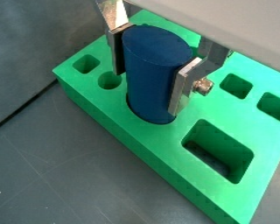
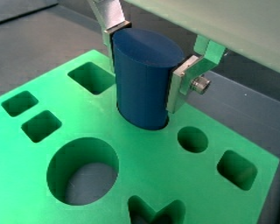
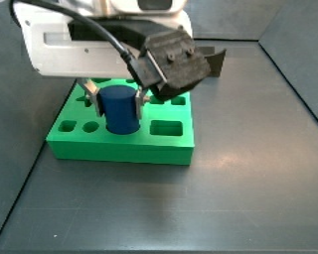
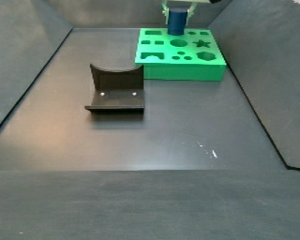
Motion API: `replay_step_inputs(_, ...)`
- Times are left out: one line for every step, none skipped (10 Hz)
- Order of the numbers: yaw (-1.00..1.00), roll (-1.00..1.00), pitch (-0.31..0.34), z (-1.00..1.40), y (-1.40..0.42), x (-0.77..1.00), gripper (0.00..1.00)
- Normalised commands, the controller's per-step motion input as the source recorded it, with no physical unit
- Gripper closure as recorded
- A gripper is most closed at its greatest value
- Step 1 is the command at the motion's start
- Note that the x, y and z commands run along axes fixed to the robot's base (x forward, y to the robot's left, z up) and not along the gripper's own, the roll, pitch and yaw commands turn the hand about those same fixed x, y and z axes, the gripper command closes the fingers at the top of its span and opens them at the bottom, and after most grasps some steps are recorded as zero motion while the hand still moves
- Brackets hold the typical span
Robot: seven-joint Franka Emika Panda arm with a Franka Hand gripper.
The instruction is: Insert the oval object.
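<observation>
Standing upright in the green block (image 1: 166,149), the oval object (image 1: 152,74) has its lower end seated in a hole of matching shape, its dark-blue sides plain and smooth in both wrist views (image 2: 146,77). The gripper (image 1: 154,59) sits over the block with its flat silver fingers (image 1: 187,86) on opposite sides of the peg; the jaws are narrowed to the peg's width and appear to press against it. In a side view the oval object (image 3: 118,108) rises well above the block's top face, near the round and square holes. The fixture (image 4: 115,91) stands on the dark floor, close to the green block (image 4: 180,56).
</observation>
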Motion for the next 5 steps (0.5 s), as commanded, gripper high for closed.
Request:
replay_step_inputs(-0.03, 0.22, 0.0, -0.93, -0.05, 0.1, 1.0)
replay_step_inputs(0.0, 0.17, -0.036, -1.0, -0.08, 0.07, 1.0)
replay_step_inputs(0.0, 0.29, -0.024, -0.81, -0.1, 0.0, 1.0)
replay_step_inputs(-0.01, 0.33, -0.019, -0.73, -0.14, 0.03, 1.0)
replay_step_inputs(0.0, 0.43, -0.01, -0.52, -0.1, 0.06, 1.0)
